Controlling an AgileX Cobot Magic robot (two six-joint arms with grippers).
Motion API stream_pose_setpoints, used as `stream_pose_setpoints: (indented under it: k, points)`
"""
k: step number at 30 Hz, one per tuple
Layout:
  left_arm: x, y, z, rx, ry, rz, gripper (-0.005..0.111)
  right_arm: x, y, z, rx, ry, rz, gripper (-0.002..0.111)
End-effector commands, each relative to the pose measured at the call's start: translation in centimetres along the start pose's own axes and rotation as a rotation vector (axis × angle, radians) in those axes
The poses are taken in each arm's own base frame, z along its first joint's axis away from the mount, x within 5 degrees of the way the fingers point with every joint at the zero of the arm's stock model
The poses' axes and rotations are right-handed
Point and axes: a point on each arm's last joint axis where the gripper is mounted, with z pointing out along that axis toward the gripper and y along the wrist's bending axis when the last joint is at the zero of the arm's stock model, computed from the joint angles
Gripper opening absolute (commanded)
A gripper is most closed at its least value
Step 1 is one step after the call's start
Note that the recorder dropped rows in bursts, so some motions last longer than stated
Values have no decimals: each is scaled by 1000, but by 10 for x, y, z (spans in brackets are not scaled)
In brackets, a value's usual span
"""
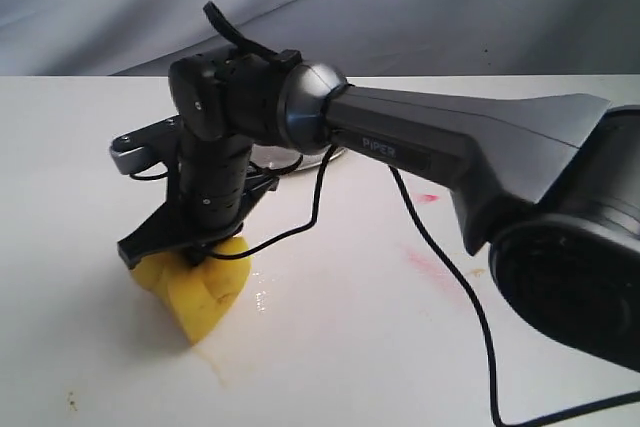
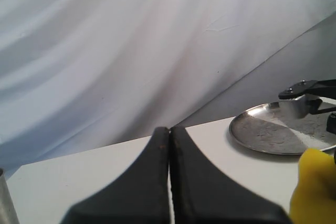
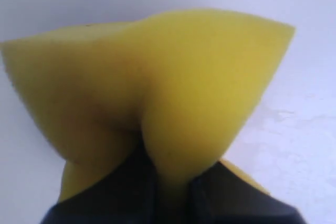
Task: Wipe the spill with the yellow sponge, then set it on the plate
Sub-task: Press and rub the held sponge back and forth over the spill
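Observation:
My right gripper (image 1: 205,252) reaches across to the left and is shut on the yellow sponge (image 1: 198,292), which is pinched and folded and presses on the white table. In the right wrist view the sponge (image 3: 157,87) bulges out between the jaws (image 3: 170,192). A faint wet sheen (image 1: 262,299) lies beside the sponge; no amber blob of spill shows. The silver plate (image 2: 273,132) stands behind, mostly hidden by the arm in the exterior view (image 1: 325,157). My left gripper (image 2: 169,132) is shut and empty, pointing over the table toward the plate's side.
The white table (image 1: 380,347) carries a thin pink-red smear (image 1: 435,269) to the right of the sponge. A black cable (image 1: 470,307) trails from the right arm across the table. A grey cloth backdrop (image 1: 400,7) hangs behind.

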Motion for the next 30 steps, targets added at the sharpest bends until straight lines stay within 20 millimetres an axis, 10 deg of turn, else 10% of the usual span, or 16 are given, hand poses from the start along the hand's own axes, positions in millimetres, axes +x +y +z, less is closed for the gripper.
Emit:
stream_pose_setpoints:
  k: [1, 8, 17, 30]
  points:
    - [-2, 1, 0, -6, -10, -16, 0, 0, -41, 2, 103, 66, 69, 0]
    - [-2, 1, 0, -6, -10, -16, 0, 6, -87, -7, 242, 112, 121, 0]
    - [-2, 1, 0, -6, -10, -16, 0, 33, -94, -1, 279, 216, 121, 0]
    - [-2, 1, 0, -6, -10, -16, 0, 73, -13, 19, 41, 241, 13, 0]
